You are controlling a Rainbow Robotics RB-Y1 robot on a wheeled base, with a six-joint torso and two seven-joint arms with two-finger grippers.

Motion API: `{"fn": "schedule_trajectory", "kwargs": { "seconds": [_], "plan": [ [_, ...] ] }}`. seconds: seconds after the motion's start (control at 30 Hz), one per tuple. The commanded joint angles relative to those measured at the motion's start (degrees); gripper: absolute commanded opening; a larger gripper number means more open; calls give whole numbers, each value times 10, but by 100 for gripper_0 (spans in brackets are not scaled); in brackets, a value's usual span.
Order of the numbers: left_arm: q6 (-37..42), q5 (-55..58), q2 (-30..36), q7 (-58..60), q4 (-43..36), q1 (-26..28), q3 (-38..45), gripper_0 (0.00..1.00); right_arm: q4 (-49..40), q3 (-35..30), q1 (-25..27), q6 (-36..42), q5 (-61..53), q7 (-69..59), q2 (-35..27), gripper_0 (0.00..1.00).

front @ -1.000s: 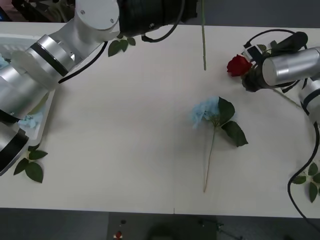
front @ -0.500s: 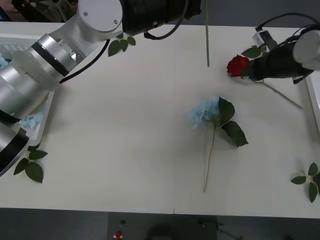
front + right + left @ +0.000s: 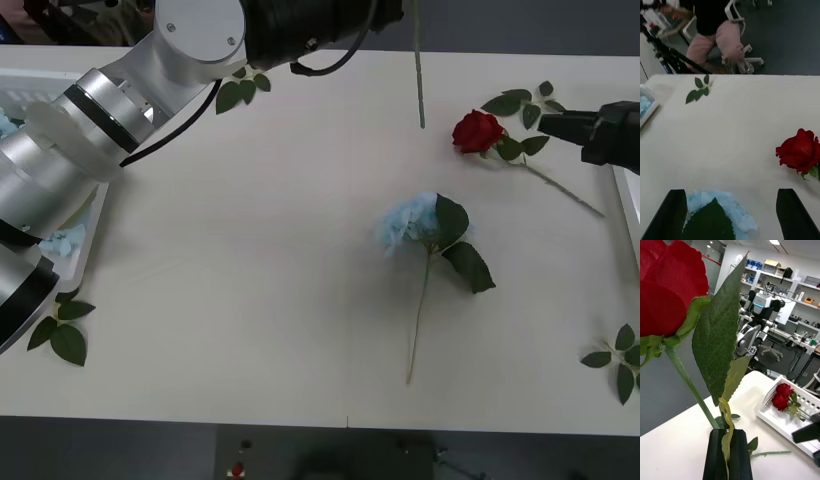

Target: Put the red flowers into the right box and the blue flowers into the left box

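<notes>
A red rose (image 3: 666,296) is held upright in the left claw (image 3: 729,453), whose black fingers are clenched on the thin green stem just below a large leaf, so the bloom stands high above the grip; in the front view the lower end of that stem (image 3: 419,70) hangs down over the far part of the surface (image 3: 250,250). The flower is judged to be very light and soft, with a springy wire-like stem that can swing or twist in the grip, so a hold low on the stem near the leaves looks sound while the petals are best left unpressed. A second red rose (image 3: 477,131) lies flat on the surface near the right claw (image 3: 730,213), which is released, its two dark fingers spread wide and nothing held between them; it hovers well to the right of a blue flower (image 3: 408,222) lying near the middle of the surface with its long stem pointing toward the robot. The fluffy blue head would crush easily, so the stem just under the leaves is judged the better place to be taken. The left box (image 3: 70,265) sits at the left edge with pale blue heads inside, and the right box (image 3: 788,416) already holds two red blooms. Loose leaf sprigs (image 3: 60,330) are scattered about the surface
</notes>
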Motion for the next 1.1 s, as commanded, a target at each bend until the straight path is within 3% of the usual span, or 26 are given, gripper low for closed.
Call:
{"fn": "schedule_trajectory", "kwargs": {
  "seconds": [0.03, 0.23, 0.47, 1.1],
  "plan": [
    [-5, 5, -10, -7, -18, -6, 8, 0, -41, -32, 36, -6, -38, 80, 64, 69],
    [-5, 5, -10, -7, -18, -6, 8, 0, -46, -85, 41, 11, -37, 130, 163, 69],
    [-5, 5, -10, -7, -18, -6, 8, 0, -46, -89, 9, -6, 8, 132, 248, 69],
    [-5, 5, -10, -7, -18, -6, 8, 0, -46, -85, -79, -3, 91, 154, 368, 70]
  ]
}}
